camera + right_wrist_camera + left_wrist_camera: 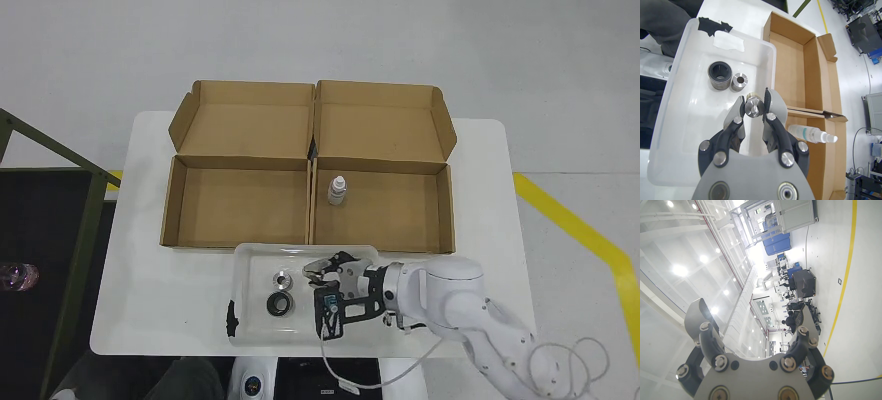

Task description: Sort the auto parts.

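Observation:
A clear plastic tray [258, 262] stands at the table's front edge. Inside it sit a dark ring bearing [720, 75] and a small steel bushing [739, 81], side by side; from above they show as the bearing [279, 301] and the bushing [284, 280]. My right gripper [754, 96] is up above the tray [687, 117], shut on a round metal fitting [752, 109] with a brass-coloured end. In the top view, this gripper [320, 268] is just right of the two loose parts. My left gripper [751, 311] is open, holds nothing and points up into the room.
Two open cardboard boxes lie behind the tray: the left box [240, 205] and the right box [400, 210]. A white spray bottle [338, 189] lies in the right box by the divider, the same bottle [811, 134] seen beside my right gripper. Black tape [712, 26] marks the tray's rim.

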You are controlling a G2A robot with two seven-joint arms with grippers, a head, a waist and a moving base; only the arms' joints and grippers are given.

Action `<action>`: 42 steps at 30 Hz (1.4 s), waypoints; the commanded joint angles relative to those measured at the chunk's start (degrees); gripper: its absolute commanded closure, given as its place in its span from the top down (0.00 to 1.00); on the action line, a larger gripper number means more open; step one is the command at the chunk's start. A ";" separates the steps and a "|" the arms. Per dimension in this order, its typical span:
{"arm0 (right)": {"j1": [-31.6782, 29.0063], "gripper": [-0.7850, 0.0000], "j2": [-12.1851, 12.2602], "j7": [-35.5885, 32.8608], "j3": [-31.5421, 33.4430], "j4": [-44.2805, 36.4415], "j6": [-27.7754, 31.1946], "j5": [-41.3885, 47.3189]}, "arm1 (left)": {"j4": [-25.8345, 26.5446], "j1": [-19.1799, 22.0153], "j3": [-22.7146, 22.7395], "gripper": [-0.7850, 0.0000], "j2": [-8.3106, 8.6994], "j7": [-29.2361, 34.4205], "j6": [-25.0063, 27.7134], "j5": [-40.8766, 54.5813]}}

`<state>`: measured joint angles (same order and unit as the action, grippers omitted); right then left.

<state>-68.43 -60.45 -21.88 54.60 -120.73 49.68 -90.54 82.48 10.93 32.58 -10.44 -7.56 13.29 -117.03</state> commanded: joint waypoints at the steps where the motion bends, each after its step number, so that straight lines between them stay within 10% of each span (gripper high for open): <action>1: -0.39 0.00 0.22 1.43 1.10 -0.66 -0.15 -0.52 | 0.00 0.00 0.00 1.00 0.00 0.00 0.00 0.00; 22: -2.09 0.00 1.67 6.43 11.29 -2.50 -1.16 0.74 | 0.00 0.00 0.00 1.00 0.00 0.00 0.00 0.00; 42: 8.39 0.00 0.63 -4.17 8.83 12.25 -0.08 10.75 | 0.00 0.00 0.00 1.00 0.00 0.00 0.00 0.00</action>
<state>-60.65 -59.75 -25.50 63.72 -109.31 49.62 -80.15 82.48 10.93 32.58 -10.44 -7.56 13.29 -117.03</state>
